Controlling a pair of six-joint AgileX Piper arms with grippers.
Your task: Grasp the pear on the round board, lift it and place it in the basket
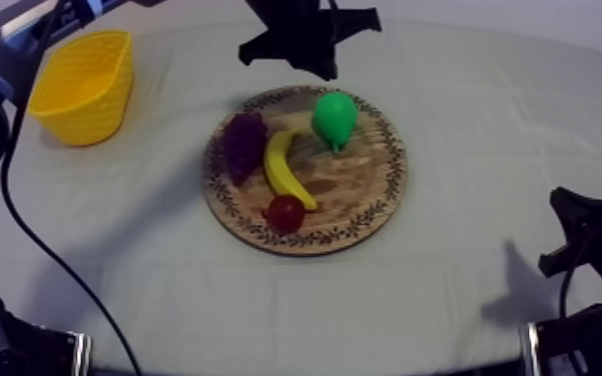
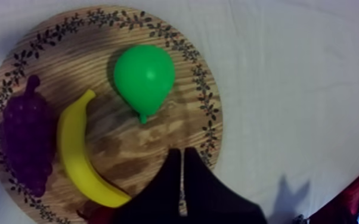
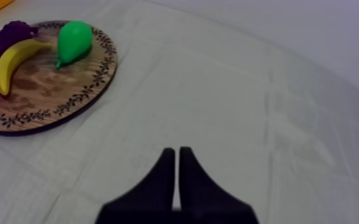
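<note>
Cloth-covered, the counter is seen from above with the pear lying far right on the wooden board and the yellow basket at far left; in the left wrist view the left gripper is pressed together over the board, in the right wrist view the right gripper together over bare counter.

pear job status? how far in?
Done: nothing delivered yet. The pear lies on the wooden board, beside the banana.
In hand: the left gripper hangs over the board near the pear, shut on nothing.
Left: open, grasp the pear, lift it, carry it to the yellow basket.
The right gripper is shut over bare cloth.
</note>
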